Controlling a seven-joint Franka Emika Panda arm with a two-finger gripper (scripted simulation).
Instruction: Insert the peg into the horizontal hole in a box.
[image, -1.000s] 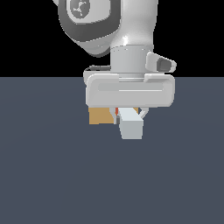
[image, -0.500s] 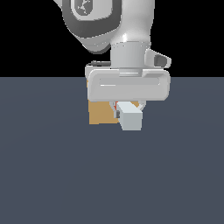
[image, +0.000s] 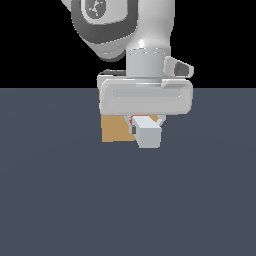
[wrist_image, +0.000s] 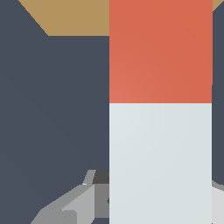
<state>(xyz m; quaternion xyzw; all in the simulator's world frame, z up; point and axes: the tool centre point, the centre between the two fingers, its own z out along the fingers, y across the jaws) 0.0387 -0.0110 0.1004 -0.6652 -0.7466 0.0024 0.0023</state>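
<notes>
1. The gripper (image: 145, 125) is pinching the peg (image: 148, 135); the pale square end of the bar juts out just below the hand toward the exterior camera, and a sliver of red-orange shows close under the palm.
2. In the wrist view the peg (wrist_image: 160, 131) runs lengthwise away from the hand, pale near the fingers (wrist_image: 65, 210) and red-orange at the far end; that red end points at the box (wrist_image: 74, 17) and overlaps its near edge.
3. The box (image: 114, 129) sits just behind the gripper and off toward the exterior view's left; much of it is hidden by the hand, and the hole cannot be seen in either view.
4. Against the pictures of a second and half a second ago, hand and peg have risen slightly and drawn nearer the box; the pale end now hangs higher against the tan face than it did.
5. I judge this a lift-and-align step: the peg is off the floor and heading for the box, but insertion is not yet begun.
6. The peg looks offset to one side of the box's middle, so a sideways correction probably comes first; whether its height matches the hole cannot be told.
</notes>
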